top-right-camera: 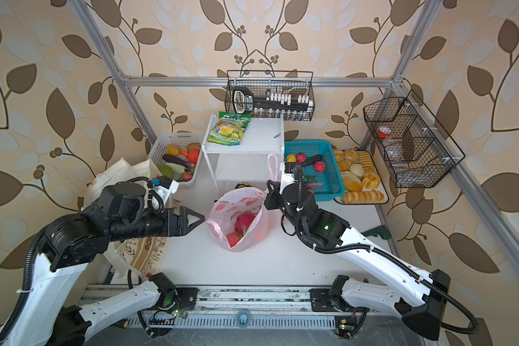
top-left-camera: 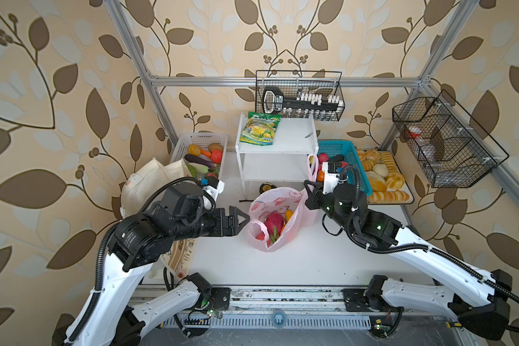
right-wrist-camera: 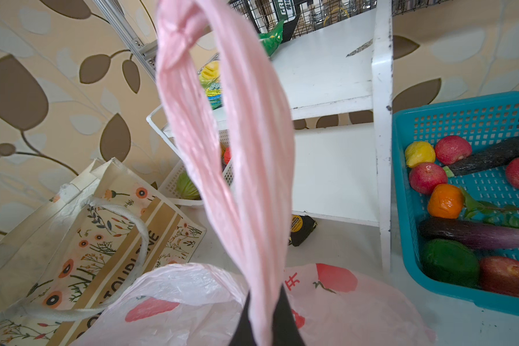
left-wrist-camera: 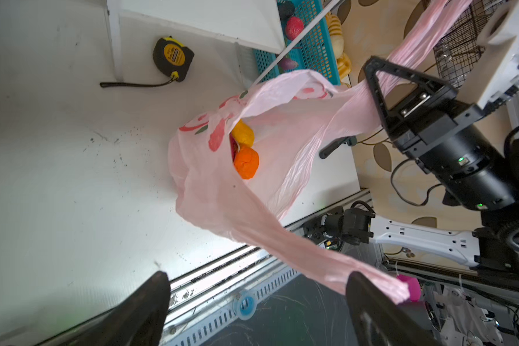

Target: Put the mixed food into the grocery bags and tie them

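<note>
so right pincer (right-wrist-camera: pixel 265 302) is clenched on one loop handle (right-wrist-camera: pixel 261 179) of the pink plastic bag (top-left-camera: pixel 259 206), left pincer (left-wrist-camera: pixel 258 278) gapes wide by the other handle (left-wrist-camera: pixel 282 248). bag sits on the counter (top-left-camera: pixel 297 257), dragon fruit (top-left-camera: pixel 273 223) inside.

1. The pink bag (top-left-camera: pixel 261 203) is thin and translucent with a red fruit print. It stands at the table's centre with its mouth open. One handle (top-left-camera: pixel 312 164) rises toward 1 o'clock, pinched at its base in the closed right gripper (right-wrist-camera: pixel 264 299). The other stretches toward 9 o'clock.
2. The dragon fruit (top-left-camera: pixel 273 223) is magenta and sits mid-bag.
3. The red fruit (top-right-camera: pixel 232 238) lies at the dragon fruit's 7 o'clock.
4. The orange fruit (left-wrist-camera: pixel 247 161) and yellow fruit (left-wrist-camera: pixel 243 134) touch each other at its 2 o'clock.
5. The tote (right-wrist-camera: pixel 102 227) is cream with a floral print and dark lettering. It stands upright at the table's 9 o'clock edge.
</note>
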Robot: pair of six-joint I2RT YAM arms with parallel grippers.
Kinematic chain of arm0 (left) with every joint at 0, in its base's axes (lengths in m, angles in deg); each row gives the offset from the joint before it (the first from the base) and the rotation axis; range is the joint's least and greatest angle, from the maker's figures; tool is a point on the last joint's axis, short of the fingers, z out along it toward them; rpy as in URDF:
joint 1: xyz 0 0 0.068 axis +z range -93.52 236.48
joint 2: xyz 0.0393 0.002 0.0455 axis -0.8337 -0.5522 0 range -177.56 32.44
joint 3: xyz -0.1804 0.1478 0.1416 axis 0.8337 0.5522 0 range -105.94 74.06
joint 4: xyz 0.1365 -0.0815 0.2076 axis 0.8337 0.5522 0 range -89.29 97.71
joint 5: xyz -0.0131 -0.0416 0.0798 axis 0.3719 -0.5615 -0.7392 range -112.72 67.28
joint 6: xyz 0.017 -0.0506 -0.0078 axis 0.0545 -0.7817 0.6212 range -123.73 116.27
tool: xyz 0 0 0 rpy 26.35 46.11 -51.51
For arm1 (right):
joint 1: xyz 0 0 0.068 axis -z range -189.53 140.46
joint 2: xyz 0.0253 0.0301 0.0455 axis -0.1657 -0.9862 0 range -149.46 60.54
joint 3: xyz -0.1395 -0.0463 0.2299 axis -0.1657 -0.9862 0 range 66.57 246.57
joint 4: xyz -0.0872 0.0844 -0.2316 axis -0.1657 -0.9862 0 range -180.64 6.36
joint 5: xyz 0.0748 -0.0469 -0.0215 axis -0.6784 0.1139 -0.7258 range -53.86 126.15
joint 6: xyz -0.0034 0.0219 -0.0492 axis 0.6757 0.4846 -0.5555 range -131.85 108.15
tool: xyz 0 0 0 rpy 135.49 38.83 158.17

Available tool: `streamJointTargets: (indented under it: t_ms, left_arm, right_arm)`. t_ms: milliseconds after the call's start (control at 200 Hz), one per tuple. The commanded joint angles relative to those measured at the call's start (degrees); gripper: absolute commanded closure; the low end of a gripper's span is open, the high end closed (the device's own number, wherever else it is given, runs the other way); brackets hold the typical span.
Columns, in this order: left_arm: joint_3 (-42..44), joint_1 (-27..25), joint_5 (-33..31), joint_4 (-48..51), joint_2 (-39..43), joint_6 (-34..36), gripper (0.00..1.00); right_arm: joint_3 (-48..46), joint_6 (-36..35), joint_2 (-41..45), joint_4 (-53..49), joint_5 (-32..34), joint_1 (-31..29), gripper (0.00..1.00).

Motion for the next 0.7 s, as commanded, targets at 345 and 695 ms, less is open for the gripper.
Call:
streamJointTargets:
  t_ms: [345, 695]
  left_arm:
    - [17.1, -0.2, 21.9, -33.5, 7.3, -21.3, 0.01]
    - [20.3, -0.7, 26.2, -41.6, 5.0, -22.5, 0.07]
  right_arm:
    - [1.9, 1.1, -1.3, 0.0, 0.2, 0.2, 1.00]
    - [2.0, 1.3, -1.5, 0.6, 0.1, 0.4, 1.00]
